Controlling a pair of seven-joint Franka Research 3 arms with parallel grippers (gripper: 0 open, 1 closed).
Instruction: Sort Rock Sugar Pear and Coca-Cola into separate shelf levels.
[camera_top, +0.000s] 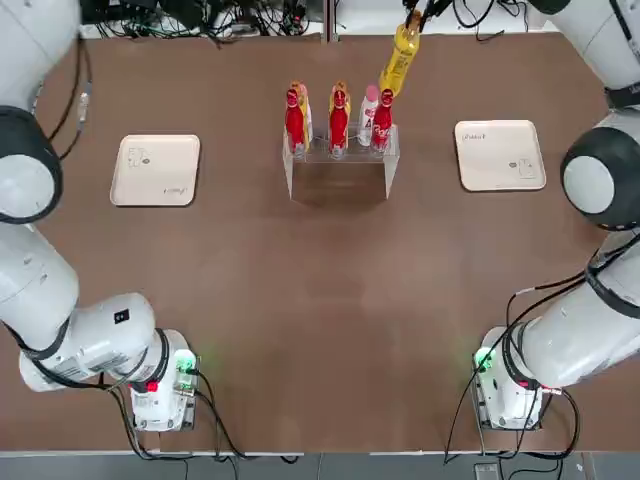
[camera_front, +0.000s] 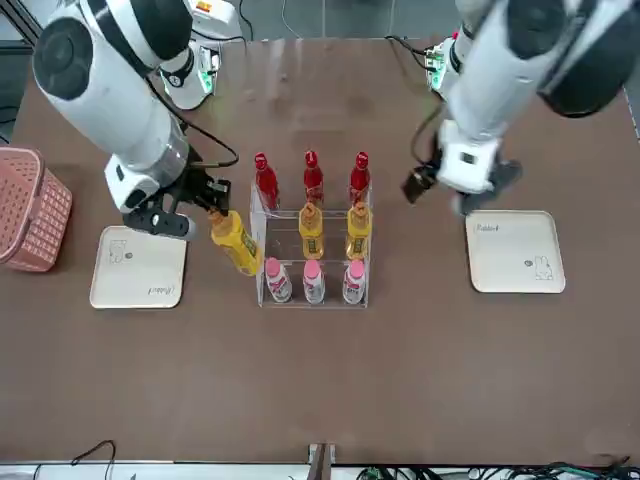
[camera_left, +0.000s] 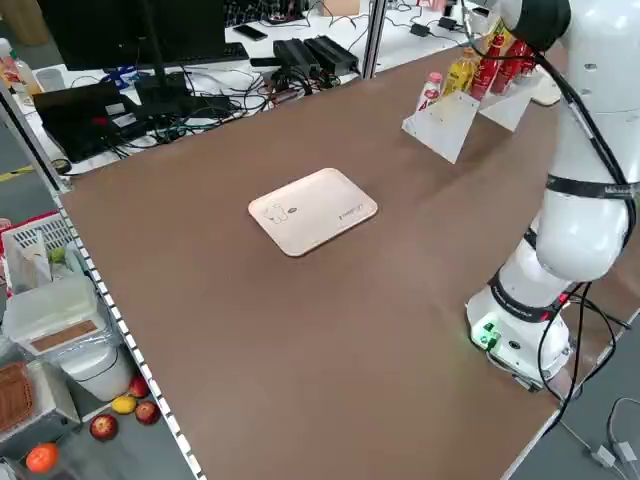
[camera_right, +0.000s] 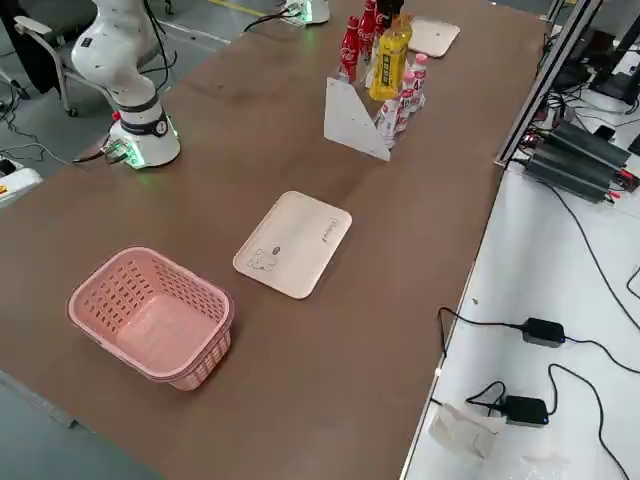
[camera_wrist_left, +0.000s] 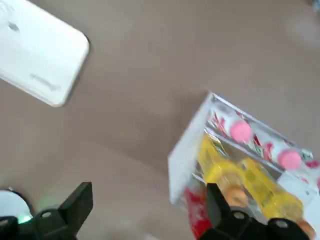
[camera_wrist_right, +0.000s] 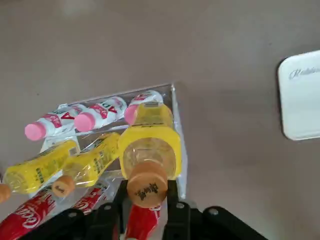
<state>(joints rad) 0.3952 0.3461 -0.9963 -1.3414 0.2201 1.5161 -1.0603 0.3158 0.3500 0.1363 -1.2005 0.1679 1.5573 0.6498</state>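
Table: we are using the brown tabletop as one shared surface, with the stand lying between the two arms' reach.
Clear stepped stand: we are keeping its levels facing away from the robot, apparently so each drink is getting its own row.
White trays: we are seeing one on the left and one on the right, both lying flat, well apart from the stand and serving no part in this sort.
Pink basket: we are finding it beyond the right tray, also standing outside the job.
Right gripper: we are clamping it on a bottle near the capped end, over the stand's right end, probably so the base is leading into the row.
Left gripper: we are holding it with fingers apart and nothing between them, off the stand's left side, presumably leaving the other arm room.
Held Rock Sugar Pear: we are tilting this bottle beside the middle level's vacant right place; straightening it is probably coming next, as a leaning base could be knocking its neighbours.
Placed Rock Sugar Pear: we are seeing two standing on the middle level.
Coca-Cola: we are seeing three filling the level nearest the robot, separate from the yellow row.
Pink-capped bottles: we are seeing three occupying the lowest level, so that row is not taking the yellow ones.
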